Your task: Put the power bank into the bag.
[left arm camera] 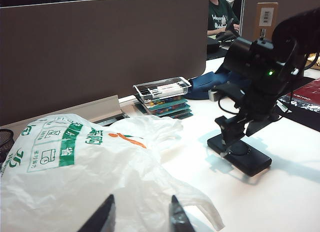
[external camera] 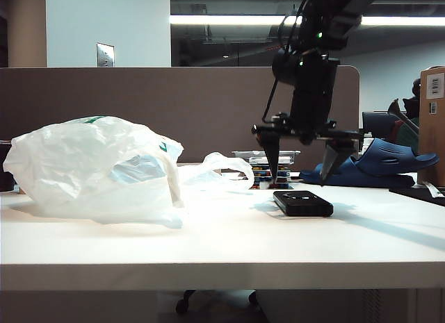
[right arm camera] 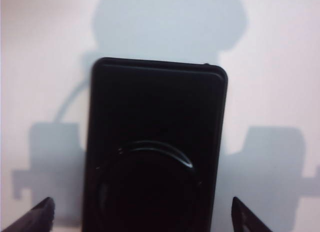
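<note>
Table (external camera: 208, 253) white; right gripper (external camera: 302, 160) above; left gripper (left arm camera: 140, 217) beside bag (external camera: 97, 170).

We see the right arm (external camera: 309, 73) as a black, blocky column of matte housings, with a small green light glowing on its upper segment and another lower down. Thin black cables loop along its side. Its wrist ends in a flat horizontal crossbar from which the right gripper (external camera: 300, 171) hangs: two dark, tapering, wedge-shaped fingers (external camera: 270, 160). In the right wrist view only the pointed black tips (right arm camera: 37, 217) show at the frame edge. The left gripper (left arm camera: 141, 217) appears as two black, slightly glossy pointed fingertips with smooth, angled faces.
</note>
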Robot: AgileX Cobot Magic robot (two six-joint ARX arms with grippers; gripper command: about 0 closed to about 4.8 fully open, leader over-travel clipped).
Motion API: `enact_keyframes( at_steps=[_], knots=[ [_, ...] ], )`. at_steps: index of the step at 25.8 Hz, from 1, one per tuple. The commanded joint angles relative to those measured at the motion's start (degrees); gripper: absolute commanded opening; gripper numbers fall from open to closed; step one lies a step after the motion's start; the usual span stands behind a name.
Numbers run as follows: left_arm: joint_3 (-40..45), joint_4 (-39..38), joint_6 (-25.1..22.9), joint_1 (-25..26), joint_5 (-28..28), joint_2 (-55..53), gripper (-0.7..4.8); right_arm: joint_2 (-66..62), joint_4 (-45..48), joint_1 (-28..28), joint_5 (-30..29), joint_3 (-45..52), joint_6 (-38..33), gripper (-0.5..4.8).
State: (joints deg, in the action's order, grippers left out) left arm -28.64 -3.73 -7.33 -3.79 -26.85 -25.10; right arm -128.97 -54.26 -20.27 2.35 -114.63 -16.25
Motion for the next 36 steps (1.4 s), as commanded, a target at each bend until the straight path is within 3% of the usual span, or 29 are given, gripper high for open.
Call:
enact_keyframes(
  at_steps=[1,23,36],
  knots=[
    [-0.2,0.1,-1.2,0.0,-0.2,0.1,1.34,-0.7,0.6,-0.1,1.8,-0.2,-0.2,4.79],
    [-0.2,-0.5,-1.2,0.0,-0.2,0.1,1.34,-4.1,5.0,-0.4,2.0,-0.2,-0.3,4.79],
    [-0.2,-0.4,-1.3,0.0,-0.2,0.1,1.34,-5.6,1.7,-0.7,1.8,-0.2,-0.3,4.79]
  ],
)
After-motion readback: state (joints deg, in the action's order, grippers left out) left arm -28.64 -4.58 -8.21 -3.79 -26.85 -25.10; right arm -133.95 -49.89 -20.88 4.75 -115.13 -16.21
